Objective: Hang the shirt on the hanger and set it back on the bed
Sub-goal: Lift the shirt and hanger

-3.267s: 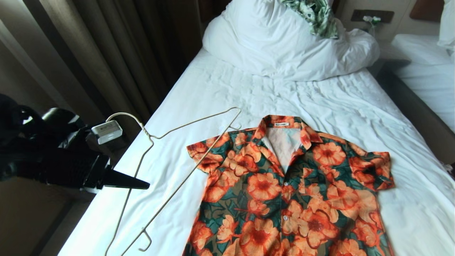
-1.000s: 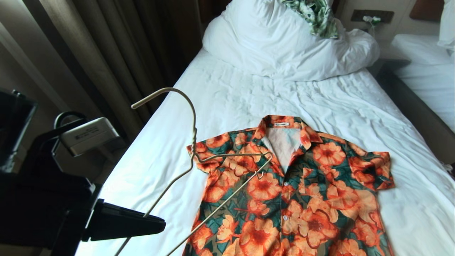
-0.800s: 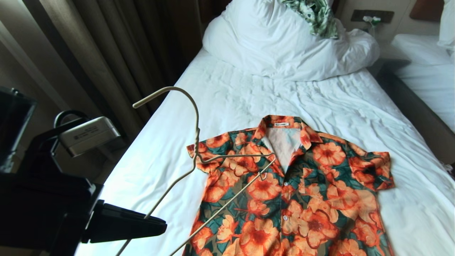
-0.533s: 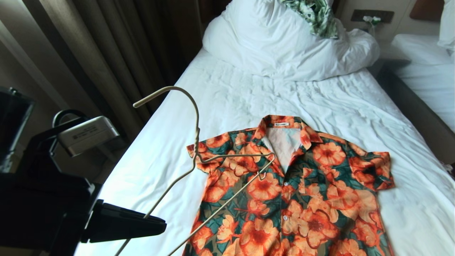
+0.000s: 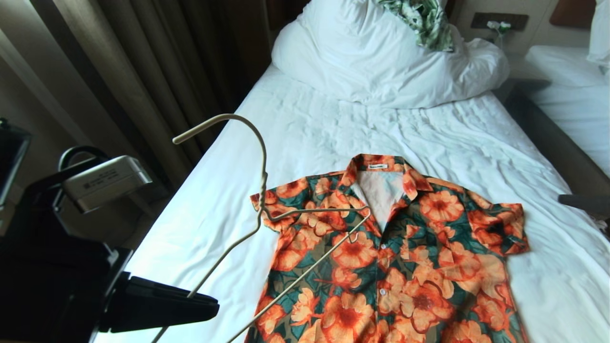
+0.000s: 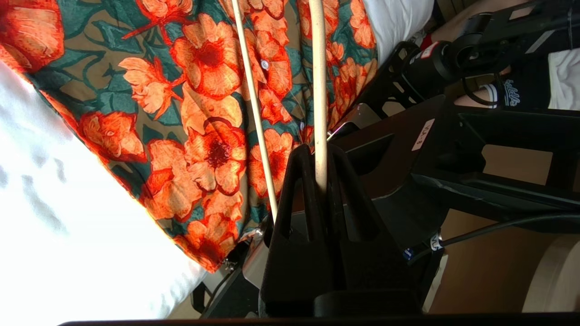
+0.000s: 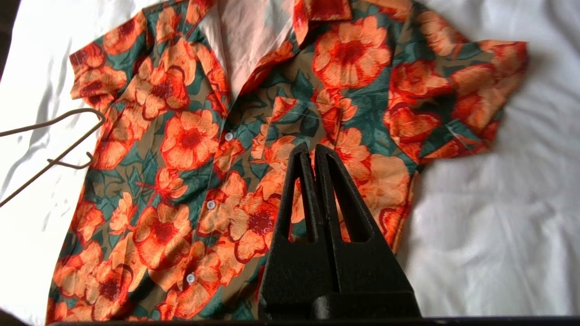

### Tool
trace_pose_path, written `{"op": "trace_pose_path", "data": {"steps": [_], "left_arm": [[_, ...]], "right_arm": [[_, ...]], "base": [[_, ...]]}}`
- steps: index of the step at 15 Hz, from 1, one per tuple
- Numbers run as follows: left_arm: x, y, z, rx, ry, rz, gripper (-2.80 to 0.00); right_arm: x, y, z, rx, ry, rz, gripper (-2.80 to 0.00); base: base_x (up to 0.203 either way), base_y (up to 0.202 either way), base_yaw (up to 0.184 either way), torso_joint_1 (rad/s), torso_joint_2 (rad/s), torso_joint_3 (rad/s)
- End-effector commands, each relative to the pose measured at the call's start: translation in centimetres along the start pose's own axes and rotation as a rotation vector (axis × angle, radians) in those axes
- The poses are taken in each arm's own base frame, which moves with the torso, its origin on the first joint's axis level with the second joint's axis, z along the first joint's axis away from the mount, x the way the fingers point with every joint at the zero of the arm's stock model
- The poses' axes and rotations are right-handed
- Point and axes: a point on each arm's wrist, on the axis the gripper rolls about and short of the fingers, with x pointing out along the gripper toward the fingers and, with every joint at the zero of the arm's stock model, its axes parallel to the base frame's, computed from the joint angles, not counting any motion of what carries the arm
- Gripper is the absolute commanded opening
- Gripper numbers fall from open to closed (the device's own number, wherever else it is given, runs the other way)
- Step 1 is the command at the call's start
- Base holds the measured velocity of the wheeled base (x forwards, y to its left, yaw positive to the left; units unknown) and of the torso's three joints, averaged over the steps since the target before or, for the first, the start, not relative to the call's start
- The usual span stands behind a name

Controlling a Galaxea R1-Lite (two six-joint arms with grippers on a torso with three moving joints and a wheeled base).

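I had the left gripper (image 6: 319, 181) clamped on the hanger (image 5: 261, 190), raised at eight o'clock of the shirt (image 5: 395, 257) flat on the bed (image 5: 305, 128). The right gripper (image 7: 314, 154) hovered closed, empty. Next, I judged: open the collar, feed wire in.

Heavy brown curtains (image 5: 143, 71) hang close along the left side of the crumpled white pillow (image 5: 381, 62), a green-and-white leafy cloth (image 5: 424, 19) lies on top of it, and beyond its right side stands a second white bed (image 5: 572, 95) with a brown headboard (image 5: 572, 12).
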Motion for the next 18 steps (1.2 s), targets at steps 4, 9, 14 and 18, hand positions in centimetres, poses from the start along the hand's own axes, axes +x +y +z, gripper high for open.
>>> {"op": "trace_pose_path", "data": {"steps": [4, 9, 14, 18], "left_arm": [[0.7, 0.4, 0.5, 0.0, -0.007, 0.025, -2.8], [1.1, 0.5, 1.2, 0.012, -0.027, 0.026, -2.8], [0.8, 0.3, 1.5, 0.018, -0.043, 0.022, -2.8], [0.8, 0.4, 1.4, 0.016, -0.042, 0.023, -2.8]], "right_arm": [[12.9, -0.8, 1.8, 0.023, 0.241, 0.008, -2.8], [22.8, -0.1, 3.0, -0.017, 0.257, -0.024, -2.8], [30.3, 1.4, 2.0, -0.041, 0.337, -0.085, 0.0], [32.7, 2.5, 0.7, -0.084, 0.304, -0.253, 0.0]], "base": [[0.0, 0.0, 0.0, 0.0, 0.0, 0.0], [0.0, 0.0, 0.0, 0.0, 0.0, 0.0], [0.0, 0.0, 0.0, 0.0, 0.0, 0.0], [0.0, 0.0, 0.0, 0.0, 0.0, 0.0]]}}
